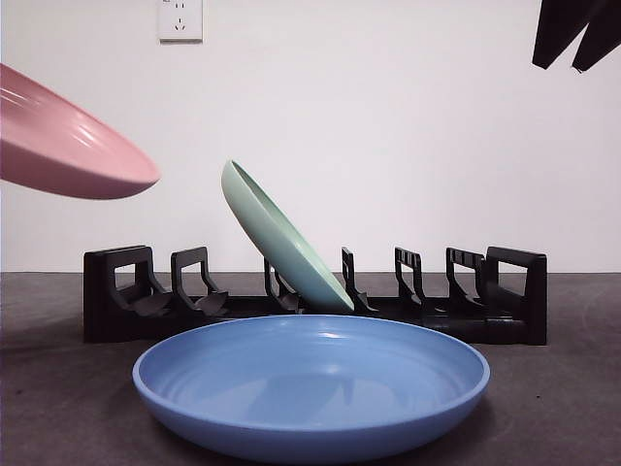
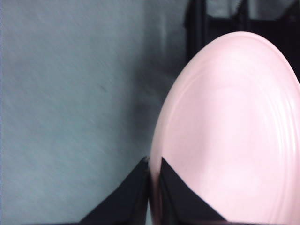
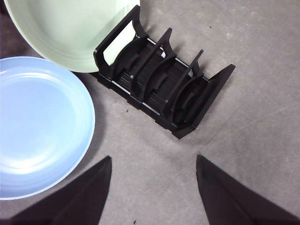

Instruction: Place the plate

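A pink plate (image 1: 68, 146) hangs in the air at the far left of the front view, above the left end of the black dish rack (image 1: 116, 301). My left gripper (image 2: 153, 164) is shut on the pink plate's rim (image 2: 234, 131). A green plate (image 1: 281, 238) leans in a middle slot of the rack and also shows in the right wrist view (image 3: 65, 28). A blue plate (image 1: 310, 383) lies flat on the table in front of the rack. My right gripper (image 3: 154, 164) is open and empty, high above the rack's right end (image 3: 187, 93), and shows as a black tip (image 1: 580, 34) at the top right.
The table (image 1: 563, 408) is dark grey. The rack's slots left and right of the green plate hold nothing. A white wall with a socket (image 1: 180, 17) stands behind.
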Controlling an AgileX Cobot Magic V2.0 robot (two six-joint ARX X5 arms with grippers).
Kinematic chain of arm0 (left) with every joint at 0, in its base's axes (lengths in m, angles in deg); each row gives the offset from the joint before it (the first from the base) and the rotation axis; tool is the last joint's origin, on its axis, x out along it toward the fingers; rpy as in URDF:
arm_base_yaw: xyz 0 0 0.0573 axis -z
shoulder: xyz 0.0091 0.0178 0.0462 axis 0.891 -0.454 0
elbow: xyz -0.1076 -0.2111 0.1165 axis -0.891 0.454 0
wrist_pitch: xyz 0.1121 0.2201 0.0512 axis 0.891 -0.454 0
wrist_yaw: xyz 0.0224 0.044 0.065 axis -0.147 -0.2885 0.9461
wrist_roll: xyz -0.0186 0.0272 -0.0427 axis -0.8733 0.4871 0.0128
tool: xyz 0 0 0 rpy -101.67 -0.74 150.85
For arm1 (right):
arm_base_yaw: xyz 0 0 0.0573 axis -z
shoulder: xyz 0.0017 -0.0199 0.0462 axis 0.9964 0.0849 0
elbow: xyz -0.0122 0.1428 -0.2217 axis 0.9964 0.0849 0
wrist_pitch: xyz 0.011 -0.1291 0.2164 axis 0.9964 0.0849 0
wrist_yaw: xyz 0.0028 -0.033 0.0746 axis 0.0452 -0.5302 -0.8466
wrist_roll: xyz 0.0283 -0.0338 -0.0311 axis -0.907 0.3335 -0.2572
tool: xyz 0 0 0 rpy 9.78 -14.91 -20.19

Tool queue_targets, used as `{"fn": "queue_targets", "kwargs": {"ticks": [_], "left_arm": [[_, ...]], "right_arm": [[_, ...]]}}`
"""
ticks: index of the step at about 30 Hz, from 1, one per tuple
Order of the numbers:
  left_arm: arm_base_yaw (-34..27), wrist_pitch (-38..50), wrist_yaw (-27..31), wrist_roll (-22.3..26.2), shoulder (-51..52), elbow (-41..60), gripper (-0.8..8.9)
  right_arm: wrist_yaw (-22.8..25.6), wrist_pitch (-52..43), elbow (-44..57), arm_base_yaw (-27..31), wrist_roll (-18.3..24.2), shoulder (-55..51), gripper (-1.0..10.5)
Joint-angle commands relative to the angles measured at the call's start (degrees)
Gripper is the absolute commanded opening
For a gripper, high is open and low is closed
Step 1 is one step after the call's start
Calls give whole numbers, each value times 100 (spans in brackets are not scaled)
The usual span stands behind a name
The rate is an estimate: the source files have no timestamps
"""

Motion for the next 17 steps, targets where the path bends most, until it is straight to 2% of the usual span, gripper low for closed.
{"fn": "queue_targets", "kwargs": {"ticks": [1, 4, 7, 10, 17], "left_arm": [[13, 70, -249, -643, 363, 529, 15], [48, 190, -955, -1154, 737, 1185, 15], [192, 739, -1576, -1753, 1019, 1926, 15], [474, 1220, -1670, -2236, 1121, 2511, 15], [1231, 2455, -1666, -2907, 693, 3056, 16]], "right_arm": [[-15, -11, -81, -28, -101, 33, 286], [-15, 22, -81, -28, -101, 33, 286], [-15, 31, -81, -28, -101, 33, 286], [-15, 70, -81, -28, -101, 33, 286], [-15, 170, -81, -28, -101, 33, 286]]}}
